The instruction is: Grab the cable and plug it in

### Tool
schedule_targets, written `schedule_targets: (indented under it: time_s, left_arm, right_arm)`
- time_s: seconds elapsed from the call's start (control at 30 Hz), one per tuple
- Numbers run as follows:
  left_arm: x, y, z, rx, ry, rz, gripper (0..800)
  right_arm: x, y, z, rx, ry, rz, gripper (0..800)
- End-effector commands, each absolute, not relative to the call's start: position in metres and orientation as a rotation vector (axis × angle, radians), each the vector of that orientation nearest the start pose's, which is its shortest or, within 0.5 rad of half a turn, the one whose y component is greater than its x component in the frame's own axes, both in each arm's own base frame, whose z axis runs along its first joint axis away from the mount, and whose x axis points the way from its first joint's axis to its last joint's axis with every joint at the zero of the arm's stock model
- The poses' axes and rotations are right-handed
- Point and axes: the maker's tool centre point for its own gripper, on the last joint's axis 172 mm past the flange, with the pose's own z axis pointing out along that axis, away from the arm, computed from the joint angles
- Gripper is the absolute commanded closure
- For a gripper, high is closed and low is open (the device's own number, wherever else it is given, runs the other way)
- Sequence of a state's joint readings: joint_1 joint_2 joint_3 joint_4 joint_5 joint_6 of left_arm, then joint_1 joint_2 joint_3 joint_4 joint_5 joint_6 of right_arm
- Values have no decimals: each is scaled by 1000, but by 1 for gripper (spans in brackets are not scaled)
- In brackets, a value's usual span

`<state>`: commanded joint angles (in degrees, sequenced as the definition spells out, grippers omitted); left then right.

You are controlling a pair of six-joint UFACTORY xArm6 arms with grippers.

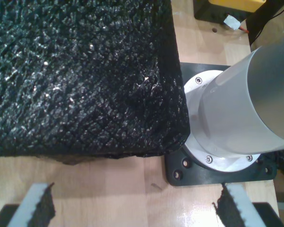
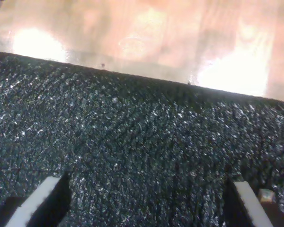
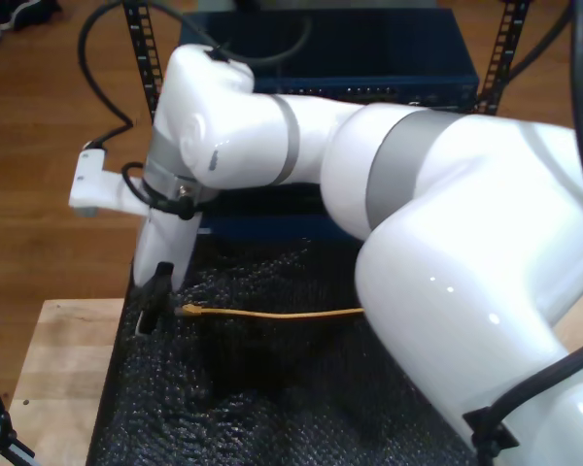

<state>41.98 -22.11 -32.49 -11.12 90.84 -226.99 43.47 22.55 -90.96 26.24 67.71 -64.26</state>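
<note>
The yellow cable (image 3: 272,315) lies across the black foam mat (image 3: 253,398), its plug (image 3: 188,311) pointing toward the exterior view's left. My second gripper (image 3: 155,305) hangs just above the mat at the plug end, on the big white arm. In the second wrist view this gripper (image 2: 142,205) is open over the mat (image 2: 142,132), and a small pale plug tip (image 2: 265,194) shows beside one finger. My first gripper (image 1: 137,210) is open over bare wooden table, short of the mat's corner (image 1: 85,71), with nothing between its fingers.
A blue network switch (image 3: 369,49) sits on a rack behind the mat, with a row of ports along its front. An arm's white and silver base (image 1: 236,118) stands on a black plate (image 1: 213,174) by the mat's corner. Wooden table (image 3: 58,359) borders the mat.
</note>
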Motion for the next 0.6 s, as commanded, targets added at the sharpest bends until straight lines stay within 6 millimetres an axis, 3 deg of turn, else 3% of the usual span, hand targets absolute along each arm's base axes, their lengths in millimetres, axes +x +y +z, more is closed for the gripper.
schedule_targets:
  time_s: [0.3, 0.43, 0.6]
  left_arm:
    - [162, 75, 157, 1798, -1724, 209, 0]
    - [162, 75, 157, 1798, -1724, 209, 0]
    - [162, 75, 157, 1799, -1723, 208, 0]
  right_arm:
    - [358, 478, 202, 2317, 2684, 130, 1]
    - [347, 465, 185, 2291, 2681, 49, 2]
    - [341, 458, 182, 2289, 2678, 25, 2]
